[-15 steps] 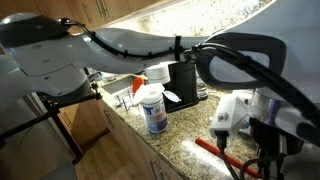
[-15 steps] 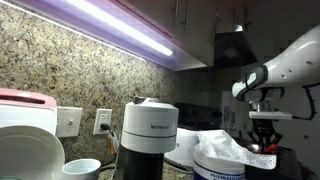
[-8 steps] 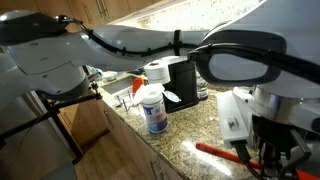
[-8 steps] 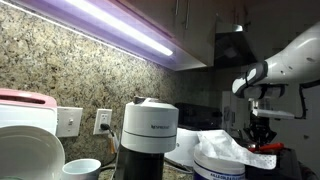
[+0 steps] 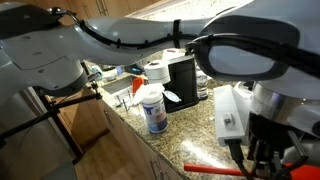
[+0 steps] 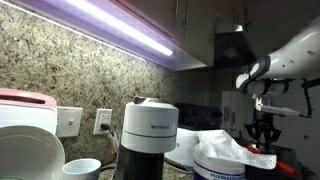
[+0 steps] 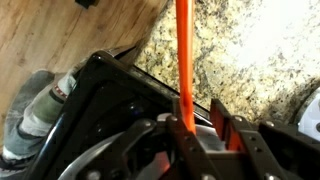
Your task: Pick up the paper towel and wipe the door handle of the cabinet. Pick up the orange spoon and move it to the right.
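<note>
Orange spoon [image 7: 183,55]: one, on or just above granite counter [image 7: 255,50], cannot tell which. Close to counter edge; wooden floor [image 7: 70,30] past edge. In wrist view long thin handle runs straight out from gripper [image 7: 195,122]; near end sits between two fingers. Fingers do not squeeze spoon, only sit beside it. In exterior view spoon [image 5: 212,168] nearly level, pointing toward counter edge, well apart from one white bottle [image 5: 153,108], bare counter between. One black coffee machine [image 5: 181,80] farther back.
</note>
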{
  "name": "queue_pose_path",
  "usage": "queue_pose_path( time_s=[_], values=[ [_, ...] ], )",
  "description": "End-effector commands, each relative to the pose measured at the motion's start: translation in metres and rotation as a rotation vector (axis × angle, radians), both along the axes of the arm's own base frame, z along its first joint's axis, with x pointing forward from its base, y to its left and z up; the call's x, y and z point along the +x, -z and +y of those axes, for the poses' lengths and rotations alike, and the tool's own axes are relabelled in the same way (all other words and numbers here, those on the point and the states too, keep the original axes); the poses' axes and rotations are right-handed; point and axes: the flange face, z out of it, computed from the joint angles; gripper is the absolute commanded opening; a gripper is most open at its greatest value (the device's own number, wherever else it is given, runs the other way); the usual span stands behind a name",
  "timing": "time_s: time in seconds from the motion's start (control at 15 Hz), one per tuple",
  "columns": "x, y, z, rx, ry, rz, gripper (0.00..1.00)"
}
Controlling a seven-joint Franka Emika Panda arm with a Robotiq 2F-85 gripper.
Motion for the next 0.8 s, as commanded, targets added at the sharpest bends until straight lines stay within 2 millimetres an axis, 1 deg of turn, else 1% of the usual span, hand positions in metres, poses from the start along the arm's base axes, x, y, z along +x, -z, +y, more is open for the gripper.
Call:
queue_pose_path(
  time_s=[0.0,0.27,0.47,0.53,0.6,0.73],
  values=[
    [-0.007,-0.014,-0.001,0.030,0.052,-0.002,0.69],
    [-0.004,-0.013,-0.003,0.001,0.083,0.010,0.99],
    [-0.004,-0.011,-0.004,-0.019,0.064,0.014,1.00],
    [-0.003,-0.010,-0.004,-0.034,0.026,0.028,1.00],
    [0.000,-0.010,-0.008,-0.103,-0.008,0.065,1.00],
    [0.006,-0.015,-0.012,-0.189,-0.080,0.085,1.00]
  ],
)
